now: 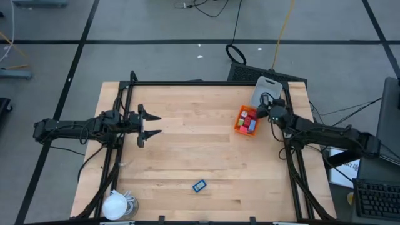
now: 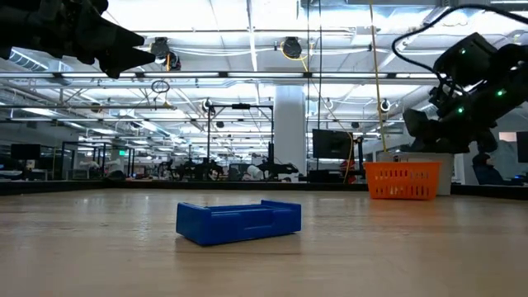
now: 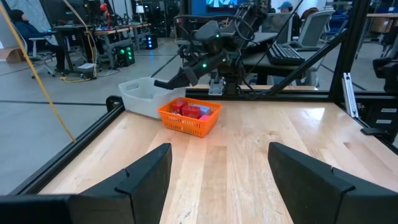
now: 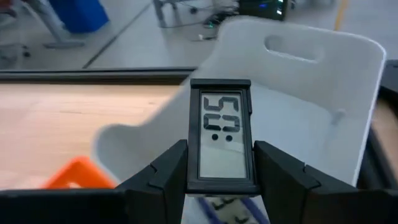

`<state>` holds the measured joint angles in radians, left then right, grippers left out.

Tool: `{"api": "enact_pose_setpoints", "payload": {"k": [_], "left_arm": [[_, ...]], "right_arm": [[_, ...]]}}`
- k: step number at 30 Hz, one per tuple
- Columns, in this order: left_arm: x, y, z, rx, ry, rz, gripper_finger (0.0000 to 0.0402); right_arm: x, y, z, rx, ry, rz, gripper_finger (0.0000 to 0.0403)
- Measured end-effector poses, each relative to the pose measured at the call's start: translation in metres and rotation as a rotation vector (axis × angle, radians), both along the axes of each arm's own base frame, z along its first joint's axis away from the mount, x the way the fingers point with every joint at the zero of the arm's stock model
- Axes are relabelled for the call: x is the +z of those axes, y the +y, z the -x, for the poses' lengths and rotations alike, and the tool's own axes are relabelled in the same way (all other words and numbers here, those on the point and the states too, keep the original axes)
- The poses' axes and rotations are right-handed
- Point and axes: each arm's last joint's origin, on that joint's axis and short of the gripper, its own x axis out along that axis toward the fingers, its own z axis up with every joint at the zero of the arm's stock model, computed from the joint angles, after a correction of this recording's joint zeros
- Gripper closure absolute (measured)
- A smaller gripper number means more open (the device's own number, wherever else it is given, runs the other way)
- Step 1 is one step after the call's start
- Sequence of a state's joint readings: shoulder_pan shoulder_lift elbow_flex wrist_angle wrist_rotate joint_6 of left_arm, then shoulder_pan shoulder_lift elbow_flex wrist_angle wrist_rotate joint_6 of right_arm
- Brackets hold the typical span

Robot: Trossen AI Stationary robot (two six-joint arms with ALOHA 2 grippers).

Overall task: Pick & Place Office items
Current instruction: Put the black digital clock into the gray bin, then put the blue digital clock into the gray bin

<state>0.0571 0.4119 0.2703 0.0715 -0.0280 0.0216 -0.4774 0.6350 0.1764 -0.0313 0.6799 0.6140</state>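
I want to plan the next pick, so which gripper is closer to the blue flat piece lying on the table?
Left. The left gripper hovers open up-table and left of the blue flat piece; the right gripper, holding a small digital clock, is farther off by the orange basket.

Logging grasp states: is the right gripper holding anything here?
Yes. The right gripper is shut on a small black digital clock, upright between the fingers, above the white bin beside the orange basket.

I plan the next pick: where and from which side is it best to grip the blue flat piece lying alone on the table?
Probably from above, fingers across the two long sides of the blue flat piece: it lies flat, low and alone.
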Motion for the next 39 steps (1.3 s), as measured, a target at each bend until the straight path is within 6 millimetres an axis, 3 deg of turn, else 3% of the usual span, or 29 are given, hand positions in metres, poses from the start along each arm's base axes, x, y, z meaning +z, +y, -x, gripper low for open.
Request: {"api": "enact_pose_setpoints", "payload": {"k": [12, 20, 27, 39], "left_arm": [[0.0, 0.0, 0.0, 0.0, 0.0, 0.0, 0.0131], [0.0, 0.0, 0.0, 0.0, 0.0, 0.0, 0.0131], [0.0, 0.0, 0.0, 0.0, 0.0, 0.0, 0.0131], [0.0, 0.0, 0.0, 0.0, 0.0, 0.0, 0.0131]], "right_arm": [[-0.003, -0.002, 0.004, 0.002, 0.053, -0.026, 0.0251], [-0.003, -0.002, 0.004, 0.006, 0.06, -0.025, 0.0212], [0.002, -0.003, 0.0, 0.025, -0.007, 0.005, 0.0205], [0.042, 0.003, -0.024, 0.581, -0.363, 0.188, 0.0225]]}}
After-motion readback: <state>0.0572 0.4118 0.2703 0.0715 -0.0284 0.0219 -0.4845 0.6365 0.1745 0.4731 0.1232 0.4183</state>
